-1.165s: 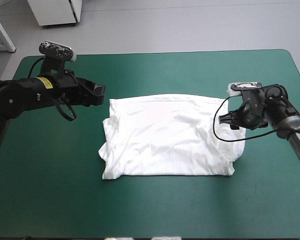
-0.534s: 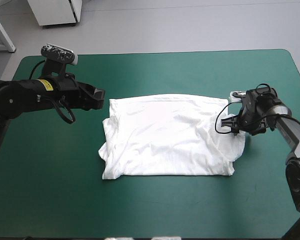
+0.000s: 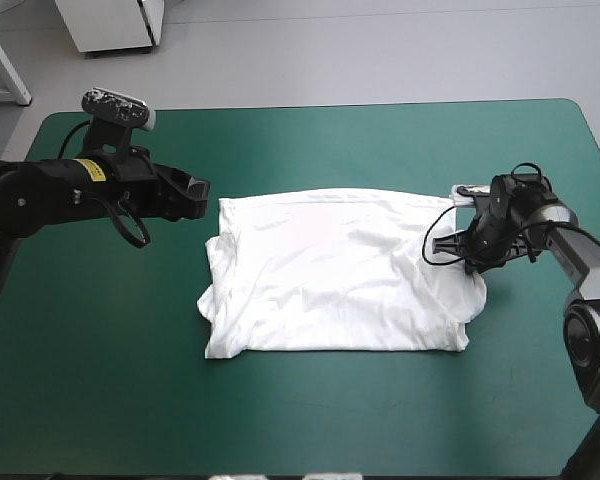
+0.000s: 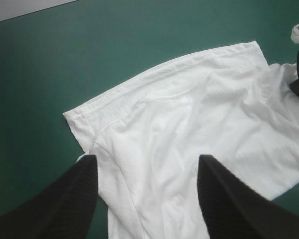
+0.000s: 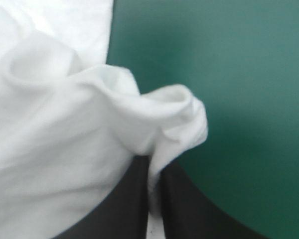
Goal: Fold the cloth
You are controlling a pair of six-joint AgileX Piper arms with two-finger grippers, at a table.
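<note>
T-shirt [image 3: 330, 270] spread on teal-green bench [image 3: 280, 140]. Right claw [image 5: 153, 162] pinches its bunched edge; left claw [image 4: 147, 164], wide open, should grip a corner as firmly.

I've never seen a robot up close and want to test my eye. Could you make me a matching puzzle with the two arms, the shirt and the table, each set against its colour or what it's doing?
Things:
1. left arm
2. right arm
3. T-shirt
4. table

States:
A. jaws shut on a bunched edge of cloth
B. teal-green
C. white, lying spread out
D. jaws open, holding nothing

Pairs: 1-D, 2-A, 3-C, 4-B
</note>
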